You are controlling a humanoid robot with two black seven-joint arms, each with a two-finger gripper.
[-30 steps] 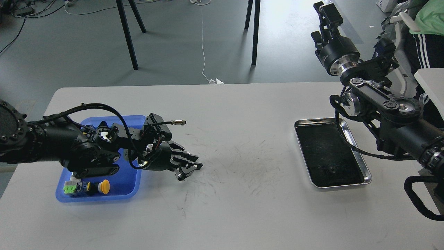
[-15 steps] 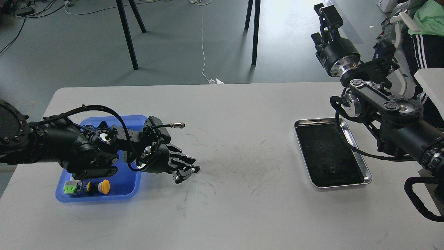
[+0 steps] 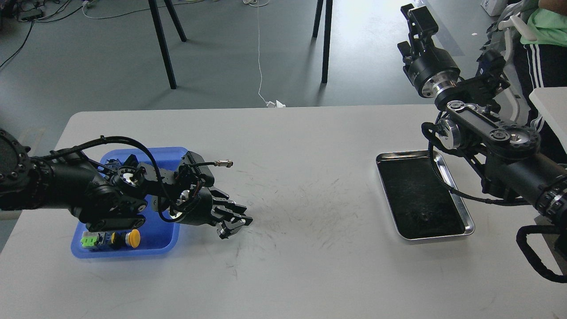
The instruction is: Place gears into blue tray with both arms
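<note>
Blue tray: sits near the counter's left edge, toward the front; along its near wall lie coloured push-button switches, one green, one with a yellow cap. The left arm crosses over its far half and hides what lies there.
Left end effector: just past the blue tray's right rim, low over the bare counter, pointing right; the fingers stand slightly apart with nothing visible between them.
Metal tray: near the counter's right edge, silver rim, dark inside. One small dark round thing lies near its front end; it looks like a gear, but its teeth are too small to make out.
Counter: white, scuffed with dark scratches in the middle; a wide open stretch lies between the two trays and along the whole front.
Right arm: comes in from the right, over the metal tray's far right corner, and bends upward beyond the counter's far edge.
Right end effector: held high over the floor behind the counter, seen dark and from the side; I cannot tell whether its fingers are apart or together.
Floor: grey, with black stand legs and a thin white cord.
</note>
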